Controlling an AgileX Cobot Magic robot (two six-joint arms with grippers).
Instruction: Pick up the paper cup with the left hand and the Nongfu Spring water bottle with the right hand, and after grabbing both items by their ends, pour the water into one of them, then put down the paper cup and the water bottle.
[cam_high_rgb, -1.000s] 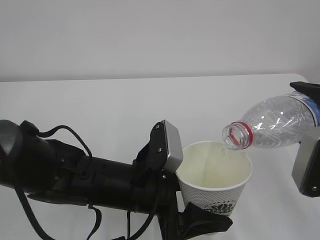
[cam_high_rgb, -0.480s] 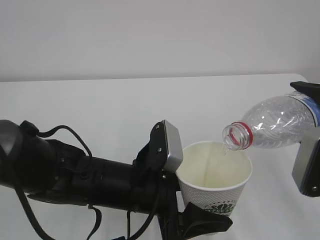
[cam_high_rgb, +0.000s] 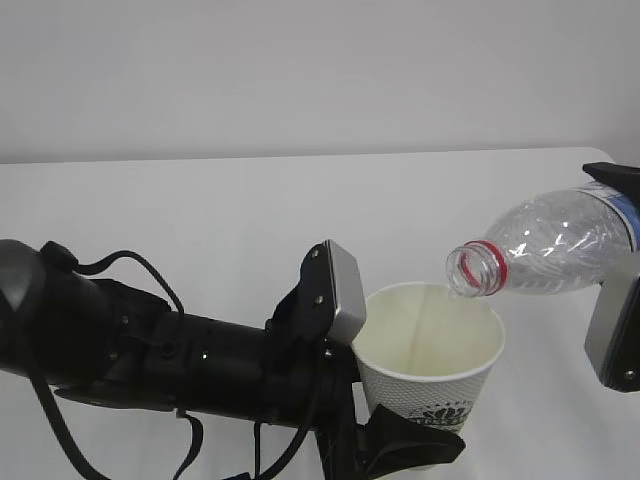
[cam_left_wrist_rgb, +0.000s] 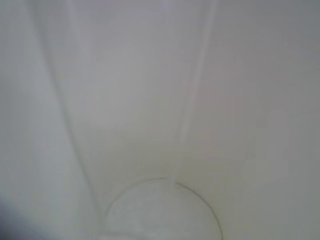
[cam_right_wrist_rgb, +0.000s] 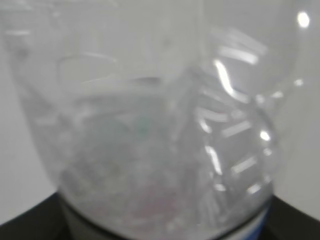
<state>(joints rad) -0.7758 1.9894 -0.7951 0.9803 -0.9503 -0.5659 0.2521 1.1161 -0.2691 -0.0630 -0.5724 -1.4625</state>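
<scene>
Slanted exterior view; wrist cameras pressed close.

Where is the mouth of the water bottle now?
In the exterior view, the mouth of the water bottle is right of centre, tilted down to the left just above the far right rim of the paper cup.

The left hand (cam_high_rgb: 400, 440) was a thick black arm with a rounded joint housing, looped black cables along its side and a grey square plate bearing small screws near the wrist. The right hand (cam_high_rgb: 615, 300) showed black casing and a grey-silver screwed plate.
</scene>
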